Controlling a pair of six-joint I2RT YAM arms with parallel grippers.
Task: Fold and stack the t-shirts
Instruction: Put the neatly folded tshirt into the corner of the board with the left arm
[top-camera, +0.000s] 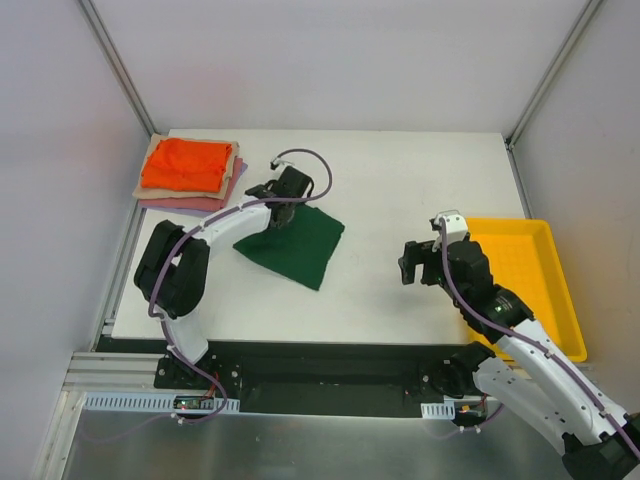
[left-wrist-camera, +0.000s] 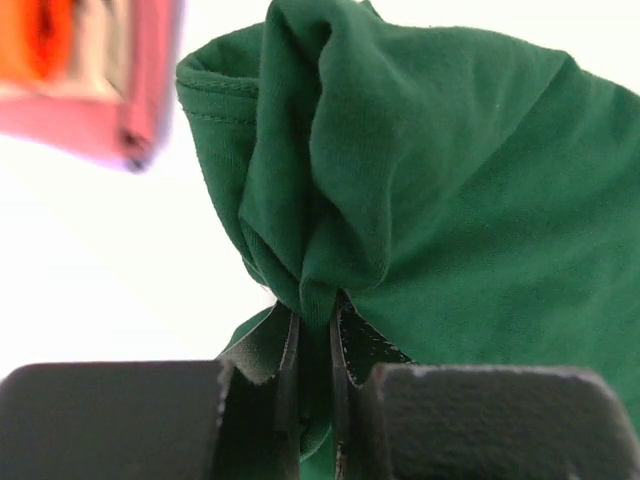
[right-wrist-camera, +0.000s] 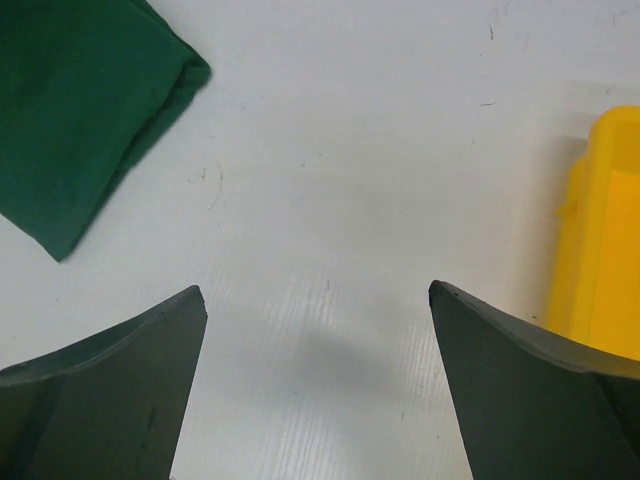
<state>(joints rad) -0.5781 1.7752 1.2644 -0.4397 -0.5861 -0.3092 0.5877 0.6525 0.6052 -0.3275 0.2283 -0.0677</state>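
Four done: folded tees (top-camera: 188, 172) sitting stacked.
Left hand (left-wrist-camera: 315, 338): we are clamping the unstacked green tee (top-camera: 297, 247).
Right hand (right-wrist-camera: 318, 295): spread wide, empty.

White counter (top-camera: 400, 180): rectangular, matt surface, faint dark scuffs noted in the right wrist view. Yellow tray (top-camera: 535, 275): plastic, rectangular, raised rim, lying at the counter's right edge, long side running near to far. Black rail (top-camera: 330, 362): runs along the counter's near edge. Metal post (top-camera: 115, 65) at the far left corner, a second at the far right, both against pale grey walls (top-camera: 330, 60).
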